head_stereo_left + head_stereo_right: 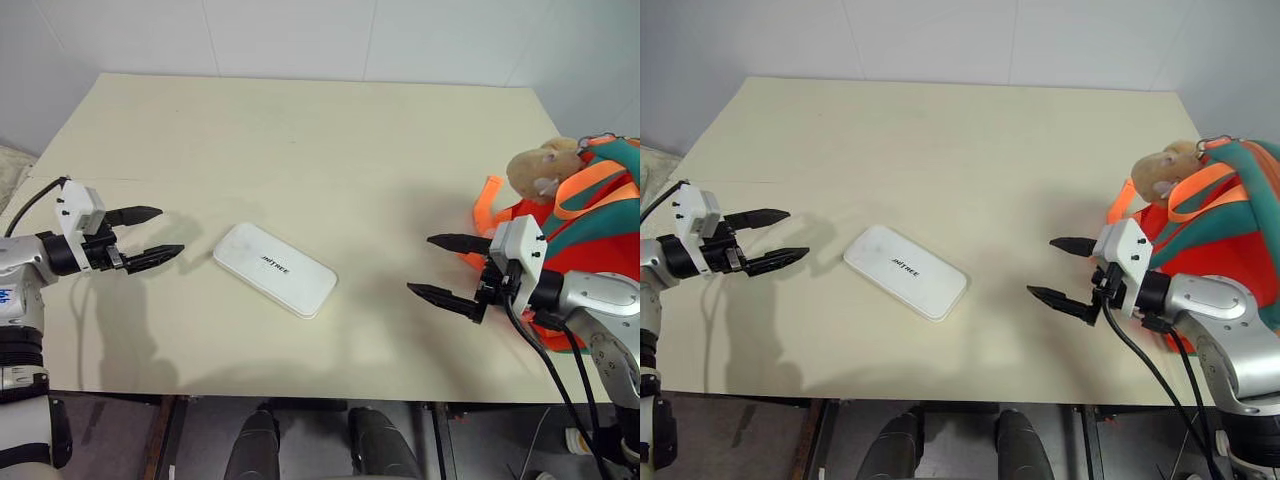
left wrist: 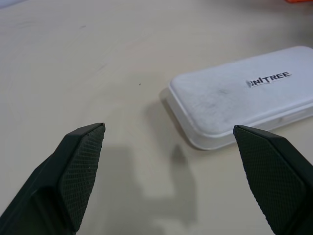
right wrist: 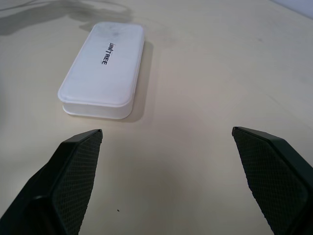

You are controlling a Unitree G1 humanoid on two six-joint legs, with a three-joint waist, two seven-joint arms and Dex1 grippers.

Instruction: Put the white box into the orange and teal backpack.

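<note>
Nearest the camera, at the front edge of the pale cream surface [image 1: 330,130], both arms are reaching in from the sides with nothing between their fingers. Between them, the flat white rectangular box with rounded corners and dark lettering on its lid [image 1: 275,269] is lying flat on the surface, untouched, with its long axis running diagonally from the far left toward the near right. On the robot's left, the left pincer [image 1: 145,234] is hovering released, its two black fingers spread wide and pointing toward the box's nearer short end, just beside it. On the other side, the right pincer [image 1: 448,267] is likewise gaping wide and aiming back toward the box, but it is sitting noticeably farther from the opposite short end, so the left arm is looking like the closer one for a first contact. Behind the right arm, the small soft orange backpack with teal trim, orange straps and a tan plush charm [image 1: 590,215] is resting at the right edge of the surface, well apart from the box. Judging from this layout, the box is needing to travel rightward across the surface, and a grip across its narrow width is seeming easier than one along its length.
</note>
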